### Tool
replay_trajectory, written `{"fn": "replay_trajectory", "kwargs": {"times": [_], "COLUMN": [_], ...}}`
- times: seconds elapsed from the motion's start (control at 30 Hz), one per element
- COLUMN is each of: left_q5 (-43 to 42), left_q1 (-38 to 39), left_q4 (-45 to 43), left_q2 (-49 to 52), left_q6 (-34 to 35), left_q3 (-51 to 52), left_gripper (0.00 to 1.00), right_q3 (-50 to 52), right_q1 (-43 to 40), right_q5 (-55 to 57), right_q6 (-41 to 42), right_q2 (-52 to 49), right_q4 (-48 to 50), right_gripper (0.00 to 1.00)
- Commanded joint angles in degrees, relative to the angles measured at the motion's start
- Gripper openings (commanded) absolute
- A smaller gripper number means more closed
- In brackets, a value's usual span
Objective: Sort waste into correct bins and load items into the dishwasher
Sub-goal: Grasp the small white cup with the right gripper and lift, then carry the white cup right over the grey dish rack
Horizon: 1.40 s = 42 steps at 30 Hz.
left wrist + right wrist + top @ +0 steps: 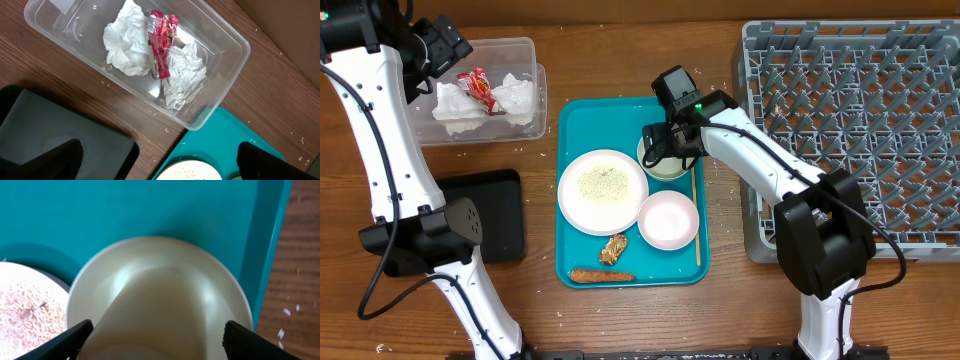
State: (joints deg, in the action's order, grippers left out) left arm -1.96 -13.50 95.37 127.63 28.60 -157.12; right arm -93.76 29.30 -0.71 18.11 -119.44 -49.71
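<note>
Right gripper [157, 340] fingers stand spread over the small white bowl [150, 255] at the teal tray's [575, 250] one o'clock. Left gripper [160, 162] gapes empty above the clear tub [85, 30].

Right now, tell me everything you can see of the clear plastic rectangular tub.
The clear plastic rectangular tub is see-through, with rounded corners and a lipped rim. It sits upright on the wooden table, close to a corner of the teal tray. Inside lie two crumpled white napkins with a red-and-silver wrapper between them.
</note>
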Motion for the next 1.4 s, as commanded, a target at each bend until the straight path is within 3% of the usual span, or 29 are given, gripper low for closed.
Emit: {"fn": "replay_trajectory", "kwargs": {"times": [0.0, 0.33, 0.43, 0.63, 0.83, 1.13, 1.27, 1.37], "left_q5": [-0.5, -0.5, -0.5, -0.5, -0.5, -0.5, -0.5, -0.5], "left_q1": [-0.2, -0.2, -0.2, -0.2, -0.2, -0.2, -0.2, -0.2], "left_q4": [0.0, 0.0, 0.0, 0.0, 0.0, 0.0, 0.0, 0.0], "left_q2": [-0.3, -0.3, -0.3, -0.3, -0.3, -0.3, -0.3, -0.3], "left_q6": [0.5, 0.5, 0.5, 0.5, 0.5, 0.5, 0.5, 0.5], "left_q3": [-0.5, -0.5, -0.5, -0.5, -0.5, -0.5, -0.5, -0.5], "left_gripper": [1.00, 1.00, 1.00, 1.00, 1.00, 1.00, 1.00, 1.00], "right_q3": [-0.8, -9.5, -14.0, -26.6, -34.8, -34.8, -34.8, -34.8], "right_q1": [0.3, 0.2, -0.6, -6.0, -20.7, -48.2, -54.0, -56.8], "right_q5": [-2.1, -2.3, -1.7, 9.5, 11.2, 11.0, 11.0, 10.9], "right_q6": [2.1, 2.3, 2.3, 2.3, -0.3, -0.3, -0.3, -0.3], "right_q2": [0.1, 1.1, 2.1, 5.4, 8.3, 6.5, 4.2, 1.9], "right_q4": [-0.9, -7.6, -10.7, -20.6, -24.9, -24.5, -24.0, -24.2], "right_gripper": [0.81, 0.61, 0.61, 0.61, 0.61, 0.61, 0.63, 0.77]}}
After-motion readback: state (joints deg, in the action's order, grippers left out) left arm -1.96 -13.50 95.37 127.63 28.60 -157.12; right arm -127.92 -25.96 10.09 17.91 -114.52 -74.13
